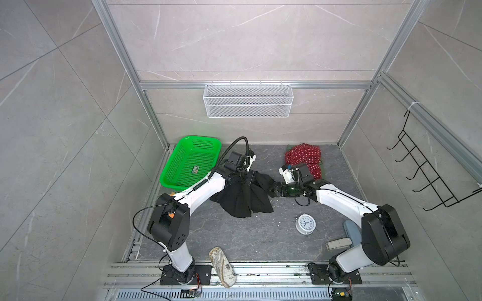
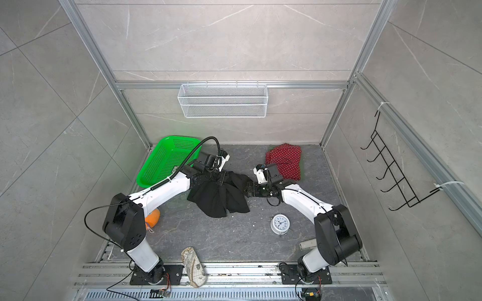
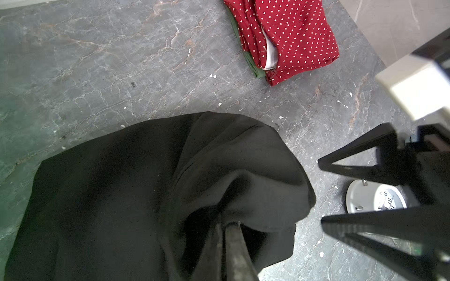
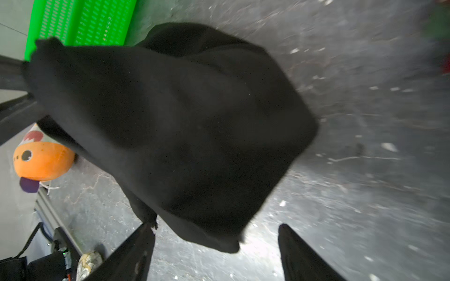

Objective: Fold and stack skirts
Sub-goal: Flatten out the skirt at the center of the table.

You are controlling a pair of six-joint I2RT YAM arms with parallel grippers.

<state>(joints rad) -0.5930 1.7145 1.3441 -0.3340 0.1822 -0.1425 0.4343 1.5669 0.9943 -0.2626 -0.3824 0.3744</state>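
With left jaws clamping the black skirt [image 1: 242,198] and right jaws gaping just beside its edge, holding it bunched mid-counter [image 1: 247,234], well apart from the red skirt [image 1: 303,156] stack. Probably risking a missed or single-layer pinch there, skewing the fold.

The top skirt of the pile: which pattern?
Red skirt with white dots; best in left wrist view.

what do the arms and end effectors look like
The left arm and right arm have white shells with black joint housings; a black ribbed cable arcs over the left. The left end effector and right end effector each have two black tapered fingers.
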